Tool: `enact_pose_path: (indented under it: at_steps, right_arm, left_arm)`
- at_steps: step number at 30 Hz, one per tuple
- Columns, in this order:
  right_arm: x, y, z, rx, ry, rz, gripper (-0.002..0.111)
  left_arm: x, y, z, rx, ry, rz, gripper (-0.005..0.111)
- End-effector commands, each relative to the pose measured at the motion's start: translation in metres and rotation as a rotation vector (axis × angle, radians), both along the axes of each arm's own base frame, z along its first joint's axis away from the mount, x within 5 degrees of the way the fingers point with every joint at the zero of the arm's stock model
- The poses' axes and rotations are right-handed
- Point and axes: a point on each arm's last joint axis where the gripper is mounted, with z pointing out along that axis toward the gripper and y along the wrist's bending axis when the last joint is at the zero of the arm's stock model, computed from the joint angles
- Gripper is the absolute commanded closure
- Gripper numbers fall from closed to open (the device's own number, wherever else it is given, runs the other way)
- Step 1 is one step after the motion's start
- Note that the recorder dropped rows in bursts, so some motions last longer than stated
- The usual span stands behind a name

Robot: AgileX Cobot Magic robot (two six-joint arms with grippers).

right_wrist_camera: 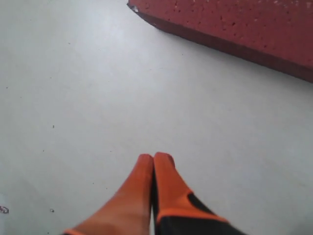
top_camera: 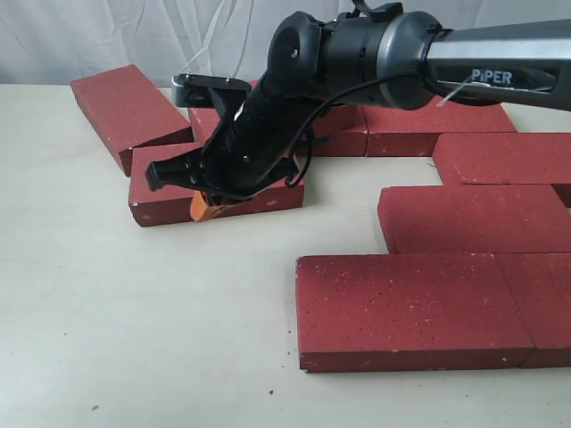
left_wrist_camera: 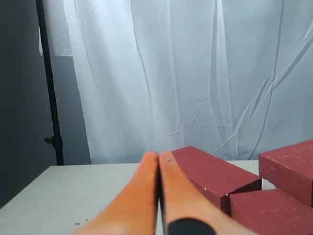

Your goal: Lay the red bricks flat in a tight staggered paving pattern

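My right fingers [right_wrist_camera: 139, 181] are pressed together with nothing between them, tips well above the pale worktop [right_wrist_camera: 73, 98] (a few dark specks on it). One brick edge [right_wrist_camera: 234, 24] lies ahead of them, apart. From outside, my right arm [top_camera: 464, 62] stretches from 3 o'clock toward 9, and its orange tips show in front of a loose brick [top_camera: 165, 192] at 10 o'clock. They do not touch it. Just behind that one lies a slanted brick [top_camera: 125, 107], turned at an angle to the rest.

Most other red bricks [top_camera: 473, 218] lie flat between 1 and 5 o'clock in stepped rows. The front brick [top_camera: 401, 308] is nearest the camera with a neighbour [top_camera: 544, 303] flush against its end, the next two rows behind are each shifted further toward 3 o'clock, and the back row [top_camera: 437, 120] runs under my arm.

My left fingers [left_wrist_camera: 142, 191] are also closed tight and empty, pointing level at a white curtain [left_wrist_camera: 195, 73], with a dark pole [left_wrist_camera: 49, 88] off to one side and a few bricks just beyond them
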Motion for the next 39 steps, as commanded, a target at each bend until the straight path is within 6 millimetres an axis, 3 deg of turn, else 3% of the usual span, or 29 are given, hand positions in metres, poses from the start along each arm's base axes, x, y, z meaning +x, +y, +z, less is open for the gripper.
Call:
enact_pose_path:
  at_steps: [1, 9, 22, 32, 35, 39]
  right_arm:
    - [0.005, -0.004, 0.006, 0.011, -0.032, -0.005, 0.109]
    - [0.011, -0.023, 0.011, -0.026, -0.026, 0.056, 0.109]
    - [0.027, -0.056, 0.040, -0.005, -0.080, -0.009, 0.109]
    - [0.029, -0.060, 0.041, -0.012, -0.081, -0.023, 0.109]
    - [0.035, -0.070, 0.050, 0.001, -0.097, -0.086, 0.109]
    - [0.047, -0.100, 0.066, 0.010, -0.132, -0.161, 0.109]
  left_arm:
    - [-0.001, -0.001, 0.004, -0.001, -0.061, -0.010, 0.107]
    - [-0.002, -0.001, 0.006, 0.001, -0.084, -0.011, 0.107]
    - [-0.002, -0.001, 0.009, 0.002, -0.104, -0.012, 0.107]
    - [0.001, 0.000, 0.061, -0.005, 0.007, -0.001, 0.107]
    - [0.010, 0.001, 0.080, 0.006, 0.049, 0.004, 0.107]
    - [0.029, 0.002, 0.099, 0.000, 0.148, 0.007, 0.107]
